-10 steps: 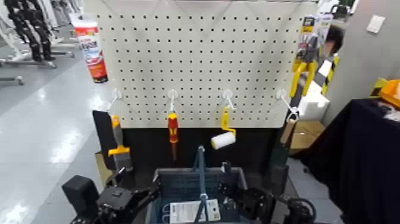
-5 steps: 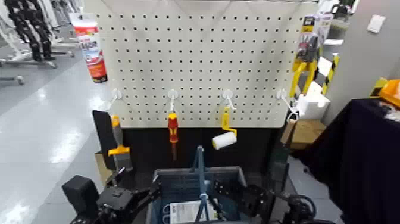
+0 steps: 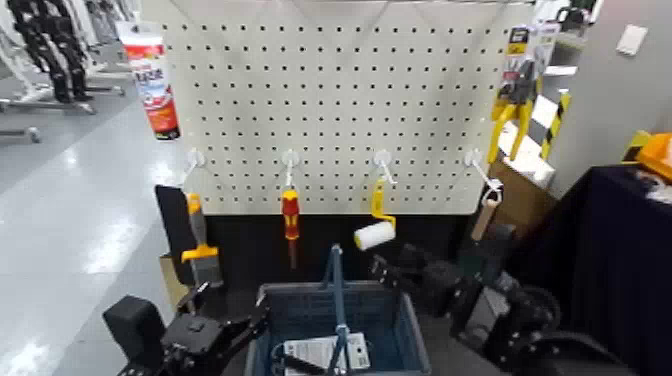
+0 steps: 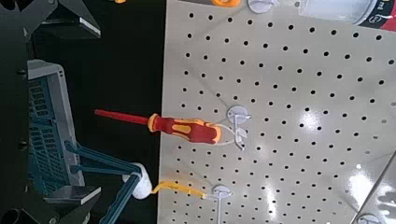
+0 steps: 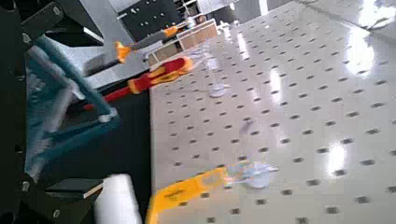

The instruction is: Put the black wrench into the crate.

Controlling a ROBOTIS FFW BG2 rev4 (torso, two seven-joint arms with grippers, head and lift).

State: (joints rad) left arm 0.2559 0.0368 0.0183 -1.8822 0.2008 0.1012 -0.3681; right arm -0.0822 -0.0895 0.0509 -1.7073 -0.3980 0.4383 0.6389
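While the white pegboard [image 3: 400, 100] fills the background, the crate [image 3: 405, 318] stands below it: a blue-grey plastic basket with slotted walls and a thin upright central handle [image 3: 336, 288].

The right gripper [image 3: 396, 272] hangs just beyond the crate's right rear corner, above its rim and clear of it. In the right wrist view its dark fingers [image 5: 42, 21] stand wide apart with nothing between them. The left gripper [image 3: 215, 318] sits low beside the crate's left wall. In the left wrist view its fingers [image 4: 70, 14] are also spread and empty.

Above the crate, a red-and-yellow screwdriver [image 3: 290, 215] and a yellow-framed paint roller [image 3: 375, 232] hang from pegboard hooks. An orange-handled scraper [image 3: 200, 250] hangs to the crate's left, and yellow-handled pliers [image 3: 510, 120] hang high to its right.

On the crate's floor lies a white label [image 3: 325, 352]. The black wrench [image 3: 303, 366] shows only as a slim, dark, slanted strip across that label's near edge, inside the crate left of the handle. Its jaw head cannot be made out.
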